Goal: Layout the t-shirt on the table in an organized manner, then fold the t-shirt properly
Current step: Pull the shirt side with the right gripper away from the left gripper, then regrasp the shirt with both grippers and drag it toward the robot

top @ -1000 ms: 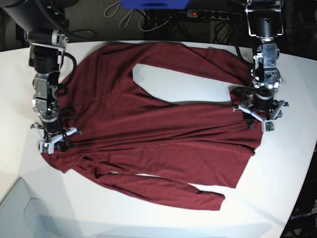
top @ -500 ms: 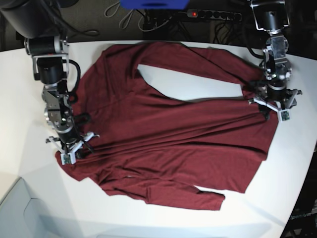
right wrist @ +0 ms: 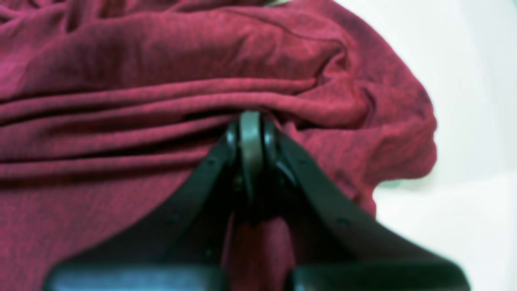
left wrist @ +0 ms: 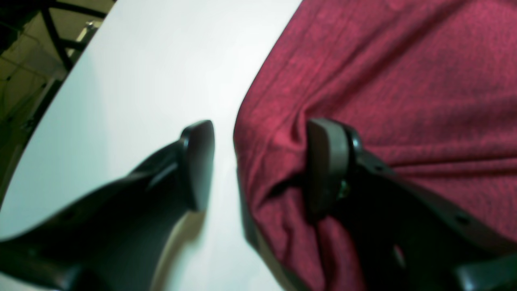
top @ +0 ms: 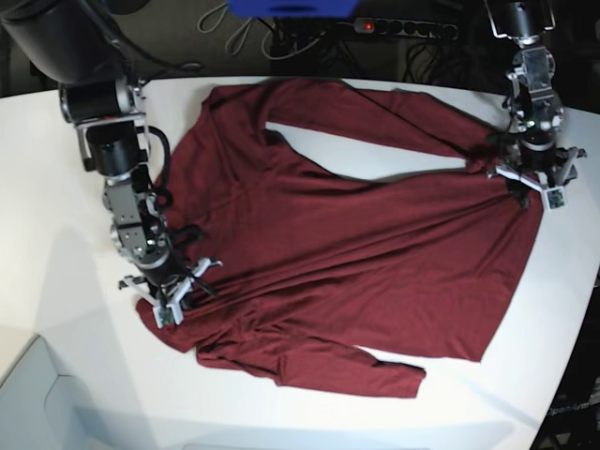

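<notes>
The dark red t-shirt [top: 347, 244] lies spread across the white table [top: 47, 187], one sleeve along the far edge and one toward the front. My right gripper [top: 169, 305] is at the shirt's left end in the base view. In the right wrist view that gripper [right wrist: 250, 129] is shut on a bunched fold of the t-shirt [right wrist: 161, 81]. My left gripper [top: 532, 183] is at the shirt's far right corner. The left wrist view shows it [left wrist: 262, 161] open, one finger [left wrist: 198, 161] over bare table [left wrist: 141, 81], the other [left wrist: 327, 161] against the t-shirt [left wrist: 404, 81], whose edge lies between them.
A power strip [top: 403, 28] with a red light and cables lies beyond the table's far edge, beside a blue object [top: 291, 7]. The table's curved edge [top: 572, 375] runs close to the shirt on the right. Bare table [right wrist: 476, 81] shows beside the right gripper.
In the base view the shirt has shifted right and stretched out. The right gripper moved right and toward the front with its end; the left gripper moved right and toward the back.
</notes>
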### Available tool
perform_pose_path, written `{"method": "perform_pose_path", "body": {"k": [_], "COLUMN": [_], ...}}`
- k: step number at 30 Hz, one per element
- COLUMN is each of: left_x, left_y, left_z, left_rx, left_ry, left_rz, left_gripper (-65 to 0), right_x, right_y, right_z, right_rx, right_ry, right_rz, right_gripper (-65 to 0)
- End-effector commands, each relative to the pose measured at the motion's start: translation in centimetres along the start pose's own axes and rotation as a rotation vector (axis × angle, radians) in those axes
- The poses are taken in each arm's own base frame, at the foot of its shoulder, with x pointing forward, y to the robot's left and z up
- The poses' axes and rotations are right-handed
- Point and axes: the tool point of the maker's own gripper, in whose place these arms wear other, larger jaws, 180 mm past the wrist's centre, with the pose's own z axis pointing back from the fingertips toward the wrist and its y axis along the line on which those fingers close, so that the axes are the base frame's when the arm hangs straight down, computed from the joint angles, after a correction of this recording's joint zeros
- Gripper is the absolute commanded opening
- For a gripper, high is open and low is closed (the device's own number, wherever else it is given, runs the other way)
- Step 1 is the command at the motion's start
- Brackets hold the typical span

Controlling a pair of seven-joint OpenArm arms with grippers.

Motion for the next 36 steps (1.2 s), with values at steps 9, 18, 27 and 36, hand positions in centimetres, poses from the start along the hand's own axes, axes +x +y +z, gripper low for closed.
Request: {"method": "perform_pose_path", "body": {"k": [9,18,27,36], "left_x": [5.2,14.4,18.6,19.3], "left_y": [0.0,-1.6,-10.9,-17.7], "left_z": [1.0,3.5,-3.1,-8.7], "left_rx": [0.003,-0.021,-0.188,-0.265], "left_ry": [-0.095,-0.335,-0.301,-0.139], "left_rz": [-0.023,-0.002,-0.01,0.011], "left_gripper": [-30.7,-30.7,-30.7,-30.7], "right_x": [7.7,5.0,-2.6,-4.8], "right_y": [-4.0,-4.4,0.7,0.6], "right_z": [1.3,7.6,9.3,10.0], "right_rx": [-0.079,-0.142,-0.076,-0.077], "right_ry": [-0.19,-0.169,-0.041,0.005], "right_rz": [0.004,-0.02,-0.089,-0.08], "right_gripper": [-65.0,-65.0,-65.0,-65.0]}}
